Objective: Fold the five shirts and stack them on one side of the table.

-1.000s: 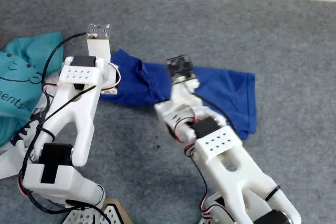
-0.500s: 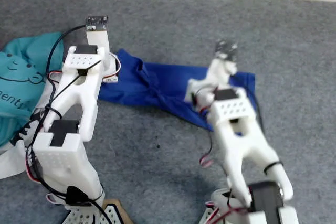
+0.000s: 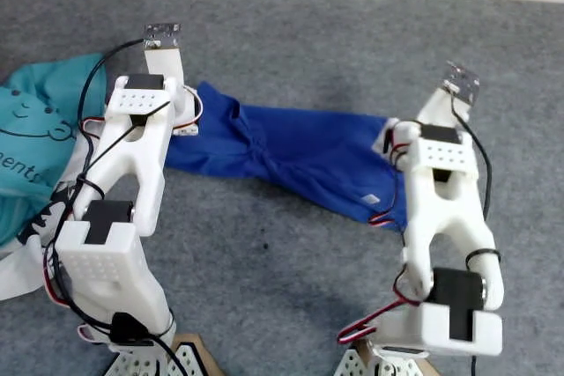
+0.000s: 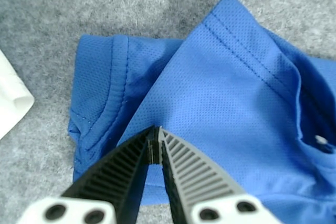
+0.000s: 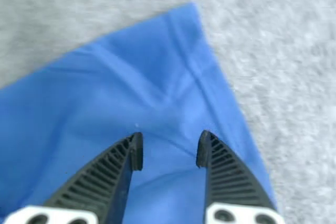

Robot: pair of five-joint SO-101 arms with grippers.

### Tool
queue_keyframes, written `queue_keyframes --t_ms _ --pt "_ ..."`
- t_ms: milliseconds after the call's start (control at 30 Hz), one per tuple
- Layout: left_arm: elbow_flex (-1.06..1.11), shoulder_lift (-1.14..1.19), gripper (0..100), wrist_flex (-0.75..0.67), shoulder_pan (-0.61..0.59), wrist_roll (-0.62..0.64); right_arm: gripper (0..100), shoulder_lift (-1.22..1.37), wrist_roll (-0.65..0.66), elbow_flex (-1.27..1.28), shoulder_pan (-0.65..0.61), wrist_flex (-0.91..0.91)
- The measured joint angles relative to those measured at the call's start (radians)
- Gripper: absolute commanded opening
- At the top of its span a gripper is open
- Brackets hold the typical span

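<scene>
Right tool (image 5: 170,140) swung outward over blue shirt (image 3: 300,151).

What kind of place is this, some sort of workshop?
Probably a robotics lab bench set up for practising shirt folding. A white left arm and right arm stand at a grey-covered table, with a blue shirt spread between them and a teal shirt at one side.

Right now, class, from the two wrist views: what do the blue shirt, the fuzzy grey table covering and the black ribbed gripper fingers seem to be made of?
Blue shirt: probably synthetic sports mesh, matte; tiny pinholes and stitched hems show.
Fuzzy grey table covering: likely felt or short-pile carpet; mottled, fibrous surface.
Black ribbed gripper fingers: seemingly moulded or printed plastic, matte, finely ridged.
</scene>
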Motion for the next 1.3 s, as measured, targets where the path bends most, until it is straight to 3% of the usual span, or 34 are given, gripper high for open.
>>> queue_keyframes --t_ms 200,767,967,1300 --pt "0.0 0.0 1 -0.002 0.0 0.0 18.4 0.135 0.0 -0.021 0.071 0.008" --pt "0.005 0.0 1 -0.023 0.0 0.0 18.6 0.141 0.04 -0.043 0.146 0.037" --pt "0.005 0.0 1 -0.023 0.0 0.0 29.6 0.204 0.061 -0.084 0.133 0.034" --pt "0.005 0.0 1 -0.023 0.0 0.0 29.6 0.373 0.112 -0.262 0.037 0.158"
